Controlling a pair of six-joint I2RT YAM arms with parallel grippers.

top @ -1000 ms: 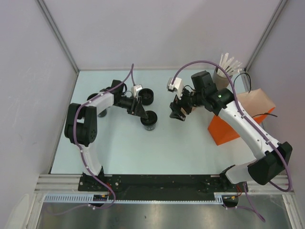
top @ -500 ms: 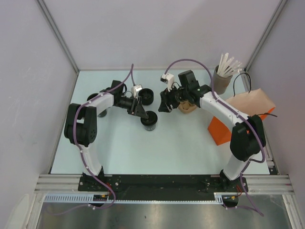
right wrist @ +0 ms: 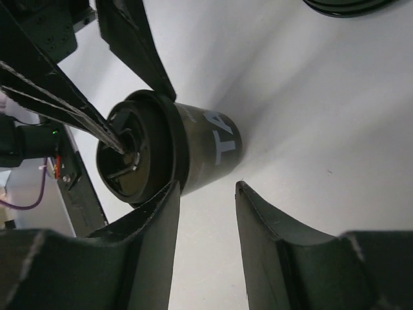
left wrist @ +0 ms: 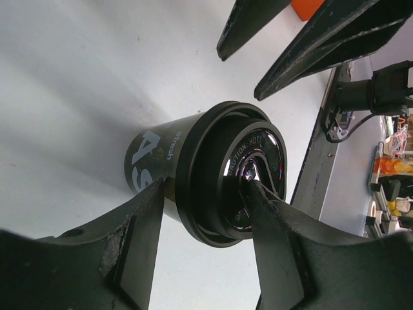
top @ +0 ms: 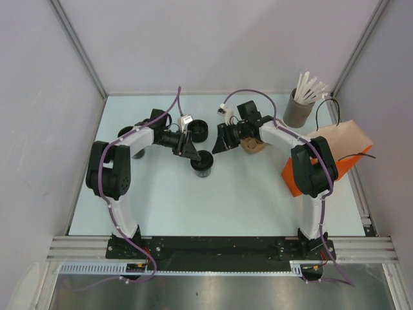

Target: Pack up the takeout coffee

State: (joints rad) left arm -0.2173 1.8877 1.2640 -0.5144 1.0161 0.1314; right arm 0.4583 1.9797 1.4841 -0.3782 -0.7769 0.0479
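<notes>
Two grippers crowd one cup. On the tabletop (top: 245, 194), the left gripper (left wrist: 205, 187) has its jaws pinched on the upright takeout coffee (left wrist: 155, 155), one finger on the wall, the other tip on the lid (left wrist: 261, 145), a shallow hold that could tip it or pop the lid. Just right, the right gripper (right wrist: 206, 188) holds its jaws partly open and empty; closing in, they could strike the left fingers or topple the cup, well apart from the orange bag (top: 298, 175).
</notes>
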